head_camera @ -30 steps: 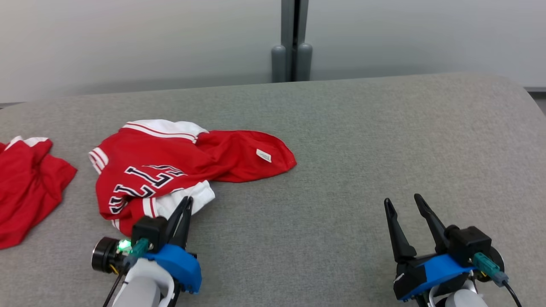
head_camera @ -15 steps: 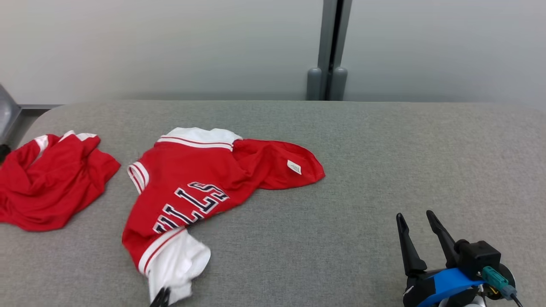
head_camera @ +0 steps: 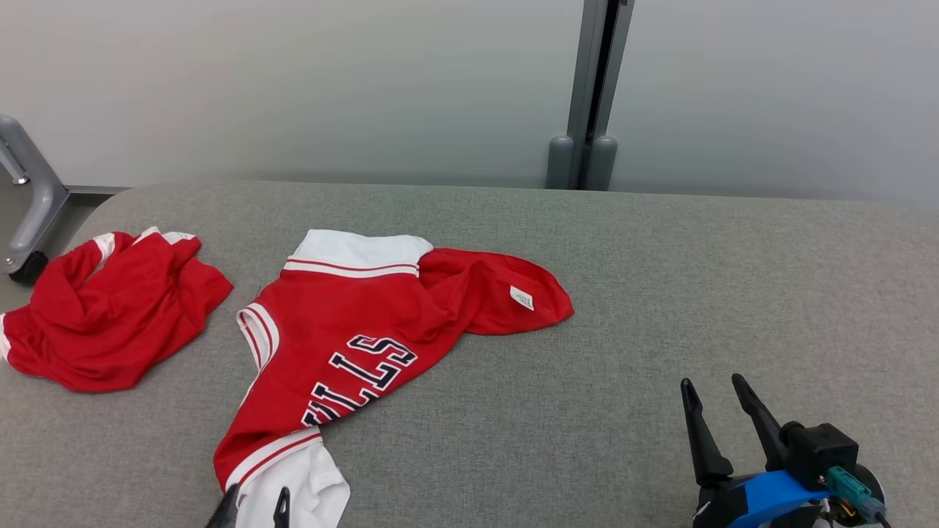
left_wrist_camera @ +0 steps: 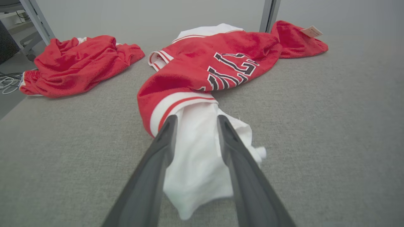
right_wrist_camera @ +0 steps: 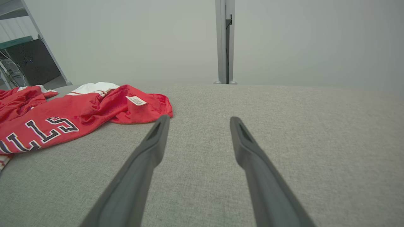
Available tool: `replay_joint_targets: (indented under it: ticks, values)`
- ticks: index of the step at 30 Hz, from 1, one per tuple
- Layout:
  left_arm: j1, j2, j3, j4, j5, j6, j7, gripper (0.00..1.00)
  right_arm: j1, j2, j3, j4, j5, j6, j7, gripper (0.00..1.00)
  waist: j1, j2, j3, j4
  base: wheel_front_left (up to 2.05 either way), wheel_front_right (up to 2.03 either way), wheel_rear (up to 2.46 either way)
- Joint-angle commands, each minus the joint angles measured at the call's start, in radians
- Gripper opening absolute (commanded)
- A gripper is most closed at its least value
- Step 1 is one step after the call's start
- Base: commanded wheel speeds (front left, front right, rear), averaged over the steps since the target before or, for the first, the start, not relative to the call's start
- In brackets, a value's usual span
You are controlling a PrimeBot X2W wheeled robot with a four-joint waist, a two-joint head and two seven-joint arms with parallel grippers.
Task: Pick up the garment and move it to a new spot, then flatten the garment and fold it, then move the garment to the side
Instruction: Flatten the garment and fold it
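Note:
The garment [head_camera: 352,337] is a red jersey with white trim and dark lettering, stretched out left of centre on the grey padded table [head_camera: 660,279]. Its white sleeve end reaches the near edge, where my left gripper [head_camera: 253,510] stands open. In the left wrist view the left gripper [left_wrist_camera: 195,121] has its fingers parted, with the white sleeve cloth of the garment [left_wrist_camera: 202,63] lying loose between them. My right gripper [head_camera: 711,389] rests open at the lower right, well away from the cloth. The right wrist view shows the right gripper [right_wrist_camera: 197,121] over bare table, with the garment [right_wrist_camera: 47,126] at its left.
A second crumpled red garment [head_camera: 110,315] lies at the table's left end. A grey metal frame leg with a caster [head_camera: 29,205] stands off the far left corner. A grey post [head_camera: 587,88] rises behind the table against the pale wall.
The head camera has turned. My left gripper, shut on the white sleeve before, drew it toward the near edge, stretching the jersey out, and its jaws have now parted. The right gripper stays open.

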Motion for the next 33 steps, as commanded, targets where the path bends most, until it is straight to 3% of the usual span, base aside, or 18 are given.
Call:
replay_joint_targets:
  ticks: [1, 5, 11, 20, 33]
  values:
    - [-0.018, -0.002, 0.013, -0.058, 0.010, -0.001, 0.000, 1.00, 0.014, -0.002, 0.003, 0.004, 0.004, 0.000, -0.003, 1.00, 0.0000, 0.0000, -0.004, -0.002, 0.00, 0.00, 0.00]
    - [-0.033, -0.034, 0.064, -0.175, 0.000, -0.007, 0.000, 1.00, 0.022, -0.003, -0.001, 0.005, 0.006, 0.000, -0.004, 1.00, 0.0000, 0.0000, -0.012, -0.003, 0.00, 0.00, 0.00]
    - [-0.092, -0.076, 0.149, -0.241, 0.012, 0.003, 0.000, 1.00, 0.020, -0.003, -0.003, 0.003, 0.006, 0.000, -0.004, 1.00, 0.0000, 0.0000, -0.015, -0.012, 0.00, 0.00, 0.00]
    - [-0.206, -0.108, 0.251, -0.174, 0.048, -0.032, 0.000, 1.00, 0.004, -0.002, -0.016, -0.003, -0.002, 0.000, -0.004, 1.00, 0.0000, 0.0000, 0.005, -0.032, 0.00, 0.00, 0.00]
    - [-0.255, -0.137, 0.286, -0.119, 0.090, -0.070, 0.000, 1.00, -0.034, -0.002, -0.003, 0.008, -0.011, 0.000, -0.004, 1.00, 0.0000, 0.0000, 0.033, -0.024, 0.00, 0.00, 0.00]
